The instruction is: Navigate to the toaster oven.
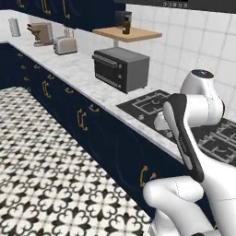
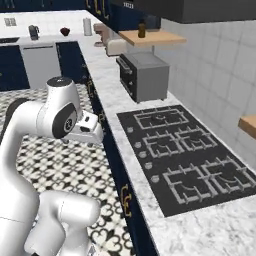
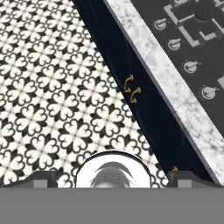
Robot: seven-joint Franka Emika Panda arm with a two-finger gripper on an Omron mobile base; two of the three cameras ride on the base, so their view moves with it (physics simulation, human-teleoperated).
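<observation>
Ahead, the toaster oven (image 1: 121, 69) sits on the marble tabletop (image 1: 76, 69), a dark grey box with its glass door and bar handle facing the floor side; in the right base view the toaster oven (image 2: 142, 76) stands just beyond the far end of the black cooktop (image 2: 185, 155), close to it but not touching. Above and behind it, a wooden shelf (image 1: 127, 33) projects from the tiled wall and carries a dark bottle (image 1: 126, 25). Farther along the tabletop stand a small beige toaster (image 1: 65, 45), a tan coffee machine (image 1: 41, 33) and a pale upright roll (image 1: 14, 27) near the corner. Navy cabinets with gold handles (image 1: 81, 119) run under the tabletop, and the floor (image 1: 41, 166) is tiled in a black-and-white floral pattern. The arm is folded in front of the cabinets beside the cooktop, its hand aimed downward. In the hand view the jaws (image 3: 112, 177) show only as two dark tips near the bottom corners, set wide apart with nothing between them, over the patterned floor, the cabinet front and a strip of the cooktop's knobs (image 3: 190, 66).
</observation>
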